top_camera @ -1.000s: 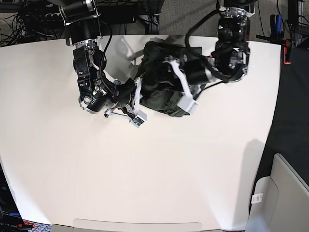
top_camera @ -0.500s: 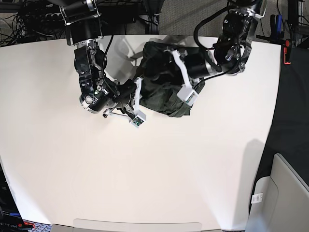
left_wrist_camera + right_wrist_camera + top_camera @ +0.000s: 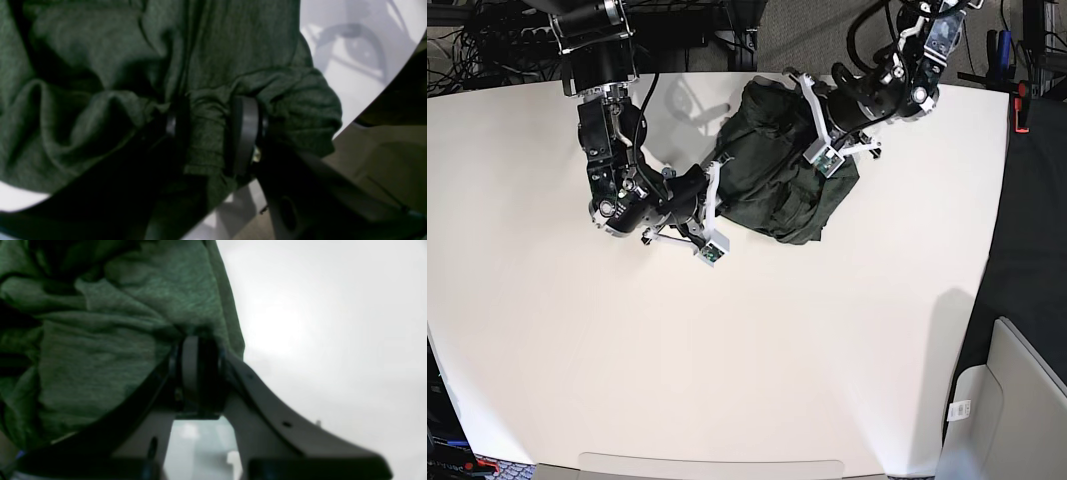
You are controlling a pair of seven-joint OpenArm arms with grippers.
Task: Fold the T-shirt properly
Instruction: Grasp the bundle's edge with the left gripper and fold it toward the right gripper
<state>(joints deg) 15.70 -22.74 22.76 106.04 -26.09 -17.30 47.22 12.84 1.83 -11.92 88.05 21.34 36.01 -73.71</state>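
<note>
The T-shirt (image 3: 777,190) lies as a crumpled dark olive-green heap at the back middle of the white table (image 3: 727,350). My left gripper (image 3: 789,98) is at the heap's far edge. In the left wrist view the left gripper (image 3: 211,133) is shut on a bunched fold of the T-shirt (image 3: 100,66), with cloth filling the gap between its fingers (image 3: 245,133). My right gripper (image 3: 719,180) is at the heap's left edge. The right wrist view shows the right gripper (image 3: 196,350) shut, its tip pinching the edge of the T-shirt (image 3: 100,340).
The table's far edge runs just behind the heap, with cables and dark floor beyond. A grey bin (image 3: 1012,400) stands off the table at the lower right. A red-handled tool (image 3: 1022,100) hangs at the right edge.
My left arm has swung toward the table's far edge, taking its fold of cloth along, so the heap now reaches farther back. The right arm has stayed put.
</note>
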